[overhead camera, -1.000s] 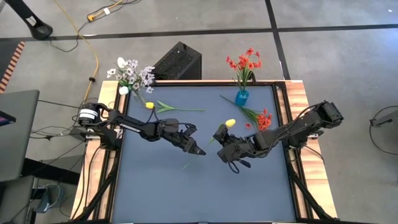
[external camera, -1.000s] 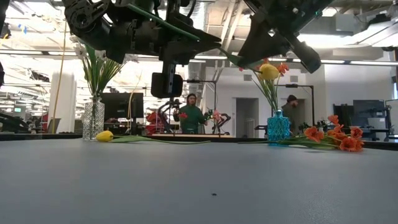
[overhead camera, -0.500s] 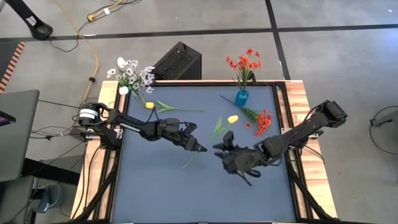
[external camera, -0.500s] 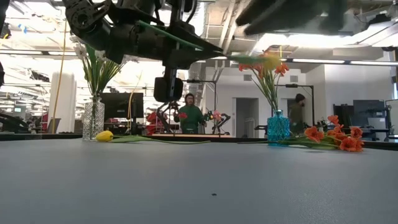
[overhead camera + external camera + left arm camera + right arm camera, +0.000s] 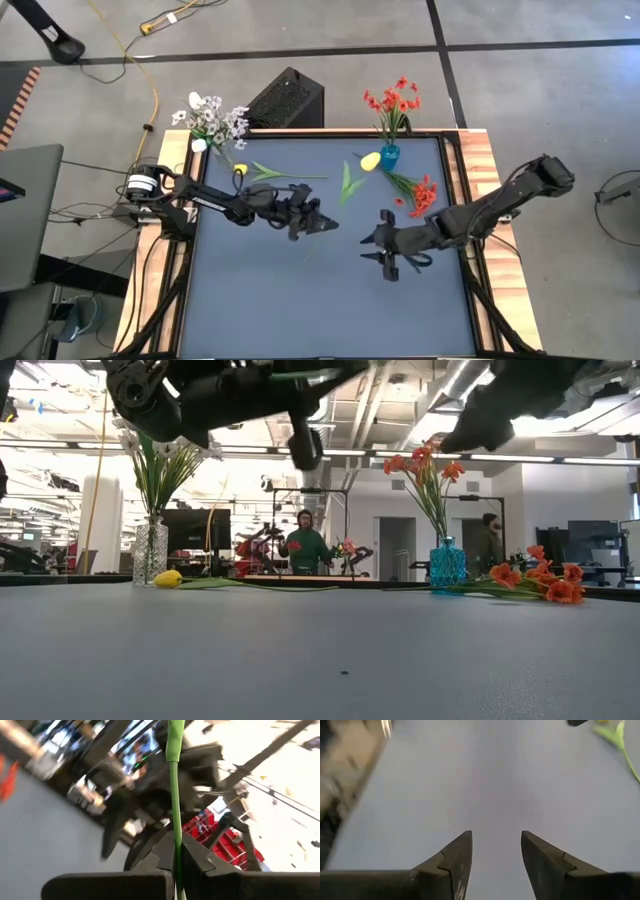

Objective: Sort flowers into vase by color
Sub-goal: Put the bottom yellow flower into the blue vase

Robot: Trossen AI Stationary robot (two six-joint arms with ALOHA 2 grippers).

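My left gripper (image 5: 320,223) is over the table's middle, shut on the thin green stem of a yellow-bloomed flower (image 5: 371,160). That bloom hangs in the air beside the blue vase (image 5: 389,156), which holds red flowers. My right gripper (image 5: 380,245) is open, right of the left one, with only bare table between its fingers (image 5: 496,855). A second yellow flower (image 5: 241,170) lies flat near the far left. A bunch of red-orange flowers (image 5: 422,191) lies by the blue vase. A clear vase (image 5: 150,552) at the far left corner holds white flowers (image 5: 212,120). My left gripper pinches the stem between its two fingers at the stem's lower part (image 5: 175,862), and the stem runs straight out past the fingertips. The flower is lifted clear of the table. Its leaves (image 5: 347,182) and bloom reach toward the far right.
A black box (image 5: 286,98) stands just beyond the table's far edge. Wooden rails (image 5: 478,160) run along the table's sides. Bare blue-grey table top (image 5: 330,310) fills the near half. People (image 5: 305,546) stand in the room beyond.
My right gripper has let go of the yellow flower and drawn back toward the table's right and near side. My left gripper keeps the stem and has turned, swinging the bloom from over the table's middle toward the far edge, beside the blue vase.
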